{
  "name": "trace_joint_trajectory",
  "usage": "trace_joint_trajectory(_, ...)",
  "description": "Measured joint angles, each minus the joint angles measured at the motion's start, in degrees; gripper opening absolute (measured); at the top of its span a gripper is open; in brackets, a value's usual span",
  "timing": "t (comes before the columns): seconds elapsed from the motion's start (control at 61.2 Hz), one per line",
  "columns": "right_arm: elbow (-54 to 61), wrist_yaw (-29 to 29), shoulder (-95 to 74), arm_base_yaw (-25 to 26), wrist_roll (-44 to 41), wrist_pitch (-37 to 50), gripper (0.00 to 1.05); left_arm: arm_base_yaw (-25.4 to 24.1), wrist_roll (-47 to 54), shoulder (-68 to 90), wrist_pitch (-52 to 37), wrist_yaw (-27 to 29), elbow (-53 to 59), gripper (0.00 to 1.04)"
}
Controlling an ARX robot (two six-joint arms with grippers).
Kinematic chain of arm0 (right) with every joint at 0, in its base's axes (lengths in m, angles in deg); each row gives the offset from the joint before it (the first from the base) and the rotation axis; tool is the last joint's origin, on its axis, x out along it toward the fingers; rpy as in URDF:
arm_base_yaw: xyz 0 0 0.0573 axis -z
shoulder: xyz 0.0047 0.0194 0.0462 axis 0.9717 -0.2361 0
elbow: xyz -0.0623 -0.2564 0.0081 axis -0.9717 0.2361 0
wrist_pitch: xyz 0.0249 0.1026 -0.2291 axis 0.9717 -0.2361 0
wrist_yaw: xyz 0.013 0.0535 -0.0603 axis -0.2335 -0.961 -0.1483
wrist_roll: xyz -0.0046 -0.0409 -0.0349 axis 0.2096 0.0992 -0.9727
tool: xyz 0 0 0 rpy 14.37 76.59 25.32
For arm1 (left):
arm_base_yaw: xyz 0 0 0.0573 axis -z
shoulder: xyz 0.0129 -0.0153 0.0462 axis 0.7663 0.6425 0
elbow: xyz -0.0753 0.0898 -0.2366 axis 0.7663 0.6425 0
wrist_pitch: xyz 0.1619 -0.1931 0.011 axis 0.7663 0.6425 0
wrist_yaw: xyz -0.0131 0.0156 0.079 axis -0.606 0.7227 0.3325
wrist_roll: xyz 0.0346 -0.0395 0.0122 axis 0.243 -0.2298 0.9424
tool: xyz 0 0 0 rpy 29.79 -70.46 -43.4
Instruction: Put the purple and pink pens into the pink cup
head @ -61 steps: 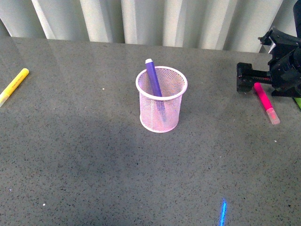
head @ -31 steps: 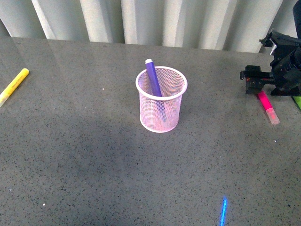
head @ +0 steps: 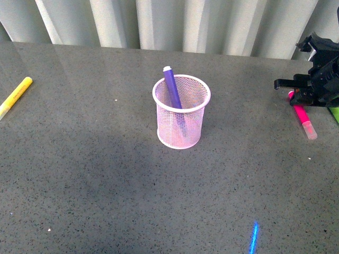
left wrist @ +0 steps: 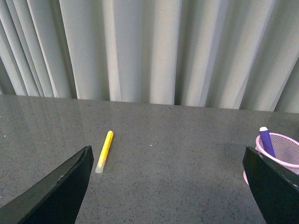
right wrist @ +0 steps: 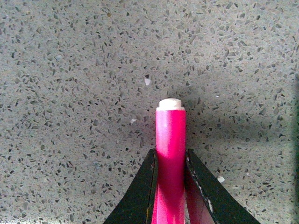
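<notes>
Speckled grey tabletop [head: 106, 180], pale curtain [head: 164, 24], right pincer [right wrist: 170, 154] pinching pink pen [right wrist: 170, 126], left pincer [left wrist: 167, 154] spread.

Half-hidden pink pen [head: 305, 119] under right pincer [head: 295, 94]

pen [head: 170, 84] in cup [head: 194, 129], other pen [head: 304, 117] far right

right gripper [head: 292, 91] shifted rightward, jaws now closed around pink pen [head: 304, 118]
</notes>
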Motion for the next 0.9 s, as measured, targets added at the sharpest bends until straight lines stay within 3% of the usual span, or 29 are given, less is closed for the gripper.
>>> trace_joint_trajectory(0.261, 6.6, -1.31, 2.58, 0.04, -0.46, 9.33, 0.12, 0.0, 0.0, 0.0, 0.0, 0.0, 0.0, 0.98)
trace_joint_trajectory(0.588, 17.55, 0.61, 12.48, -2.97, -6.8, 31.98, 0.12, 0.0, 0.0, 0.0, 0.0, 0.02, 0.0, 0.98)
trace_joint_trajectory(0.898, 25.49, -0.57, 19.17, -16.41, -11.06, 53.44, 0.11, 0.0, 0.0, 0.0, 0.0, 0.0, 0.0, 0.98)
